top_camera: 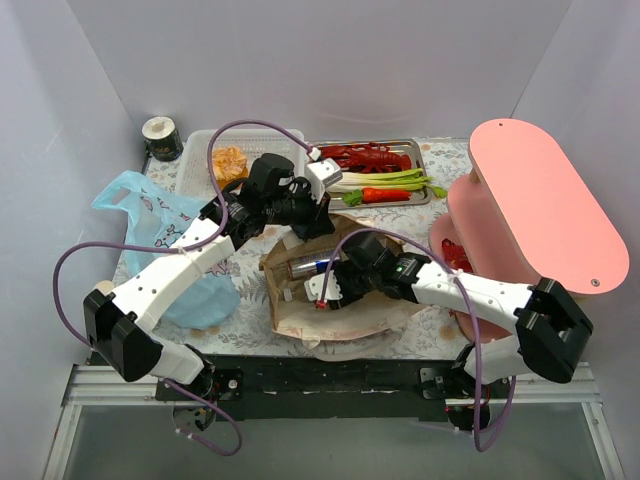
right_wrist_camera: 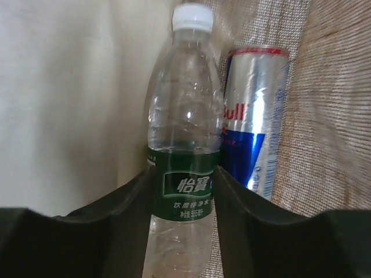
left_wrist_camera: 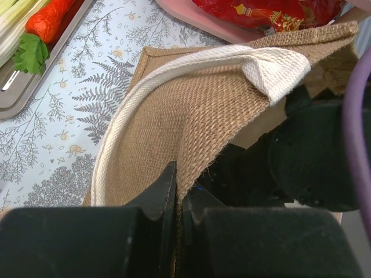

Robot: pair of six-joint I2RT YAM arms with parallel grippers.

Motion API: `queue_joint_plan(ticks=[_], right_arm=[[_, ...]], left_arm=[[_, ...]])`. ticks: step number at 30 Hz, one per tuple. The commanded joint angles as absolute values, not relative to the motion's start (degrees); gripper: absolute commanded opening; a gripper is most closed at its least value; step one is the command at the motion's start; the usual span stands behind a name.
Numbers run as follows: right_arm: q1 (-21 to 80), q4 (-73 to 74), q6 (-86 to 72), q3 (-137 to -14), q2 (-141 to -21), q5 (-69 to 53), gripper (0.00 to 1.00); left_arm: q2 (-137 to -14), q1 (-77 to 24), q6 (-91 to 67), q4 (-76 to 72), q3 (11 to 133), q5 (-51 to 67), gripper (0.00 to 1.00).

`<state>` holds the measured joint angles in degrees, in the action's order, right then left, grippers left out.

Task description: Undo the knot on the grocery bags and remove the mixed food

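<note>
The brown bag (top_camera: 300, 312) is coarse burlap with a white strap (left_wrist_camera: 232, 58) and lies open at the table's middle. My left gripper (left_wrist_camera: 179, 186) is shut on its upper edge (left_wrist_camera: 174, 121) and holds the mouth up. My right gripper (right_wrist_camera: 182, 168) reaches inside the bag (top_camera: 322, 285), its fingers opening over a clear water bottle (right_wrist_camera: 185, 133) with a green label. A slim silver-blue drink can (right_wrist_camera: 255, 121) lies beside it. The light-blue plastic bag (top_camera: 150, 212) lies flat at the left.
A metal tray (top_camera: 425, 160) at the back holds the red lobster (top_camera: 365, 155), leek (top_camera: 392, 178) and carrot (top_camera: 385, 194). An orange cupcake piece (top_camera: 230, 162) sits in the white basket (top_camera: 195, 150). A pink two-tier stand (top_camera: 545, 200) at right holds a red snack packet (top_camera: 455, 255).
</note>
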<state>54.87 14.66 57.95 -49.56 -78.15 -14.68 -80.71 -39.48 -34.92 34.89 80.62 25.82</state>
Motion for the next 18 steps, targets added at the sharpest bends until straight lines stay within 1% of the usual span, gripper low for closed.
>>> queue_joint_plan(ticks=[1,2,7,8,10,11,12,14,15,16,17,18], right_arm=[[55.55,10.99,59.77,-49.84,-80.67,-11.87,0.56],[55.63,10.55,59.77,-49.57,-81.12,-11.78,0.60],[55.90,8.27,58.27,-49.13,-85.42,-11.16,0.65],[55.90,7.39,58.18,-48.70,-85.95,-10.81,0.69],[56.16,6.33,57.75,-48.25,-87.88,-9.94,0.72],[56.16,5.46,57.57,-47.47,-88.41,-9.32,0.77],[56.25,5.28,57.66,-47.20,-89.03,-9.06,0.79],[56.25,4.84,57.92,-46.32,-90.52,-8.62,0.79],[56.16,4.31,57.83,-46.06,-90.79,-8.27,0.77],[56.25,4.39,57.83,-45.88,-90.97,-8.17,0.72],[56.25,4.57,58.18,-45.88,-90.71,-8.17,0.61],[56.25,5.09,58.27,-46.23,-89.66,-8.26,0.56]], left_arm=[[-79.72,-39.64,-36.47,30.06,84.02,26.46,0.00],[-79.72,-39.64,-36.39,30.06,84.02,26.37,0.00],[-79.98,-39.64,-36.74,29.62,83.76,26.89,0.00],[-80.07,-39.64,-37.00,29.45,83.76,26.98,0.00],[-80.51,-39.64,-37.00,29.27,83.93,26.89,0.00],[-80.59,-39.64,-37.00,29.27,84.28,26.81,0.00],[-80.60,-39.64,-37.09,29.27,84.37,26.89,0.00],[-80.95,-39.64,-37.00,29.00,84.55,26.89,0.00],[-80.95,-39.64,-37.18,28.92,84.55,26.89,0.00],[-80.95,-39.64,-37.09,28.92,84.55,26.81,0.00],[-80.86,-39.64,-37.18,28.92,84.29,26.72,0.00],[-80.86,-39.64,-37.18,28.83,84.11,26.54,0.00]])
